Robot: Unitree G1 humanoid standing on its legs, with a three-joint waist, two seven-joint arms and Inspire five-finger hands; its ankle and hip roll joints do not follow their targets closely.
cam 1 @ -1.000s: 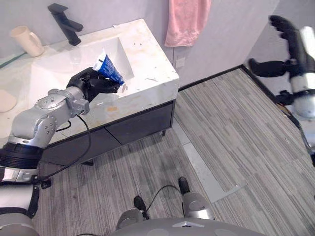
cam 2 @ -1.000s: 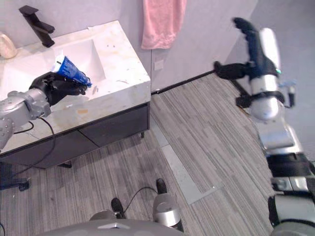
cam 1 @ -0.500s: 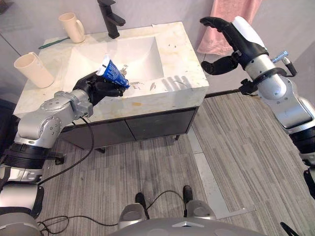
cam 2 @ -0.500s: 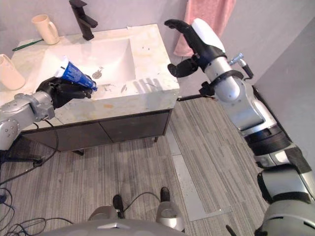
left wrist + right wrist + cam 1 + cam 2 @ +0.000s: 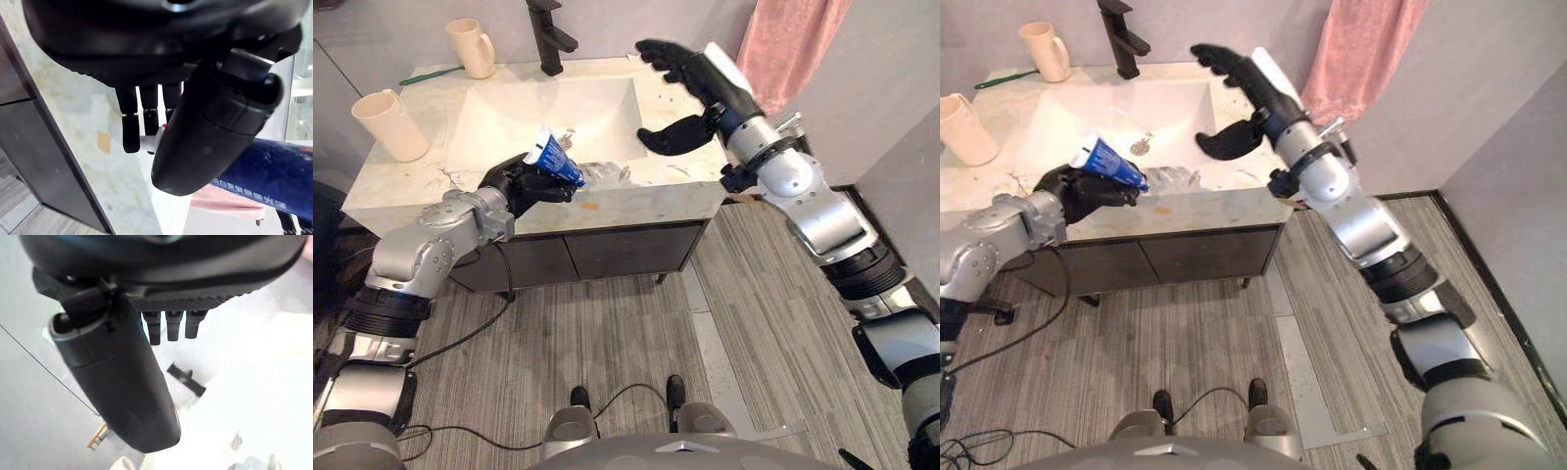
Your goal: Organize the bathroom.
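Observation:
A blue toothpaste tube with a white cap sticks up out of my left hand, which is shut on it over the front edge of the marble vanity top. The left wrist view has the same blue tube past the curled thumb. Over the right side of the vanity hovers my right hand, open, fingers straight and thumb spread, holding nothing. The white sink basin lies between the two hands.
A black faucet stands behind the basin. One cream cup is at the back left with a green toothbrush beside it, another cream cup at the left edge. A pink towel hangs on the wall at the right.
The camera has turned toward the vanity. My right hand has come in from the right to above the counter's right side. The left hand still holds the tube at the front edge.

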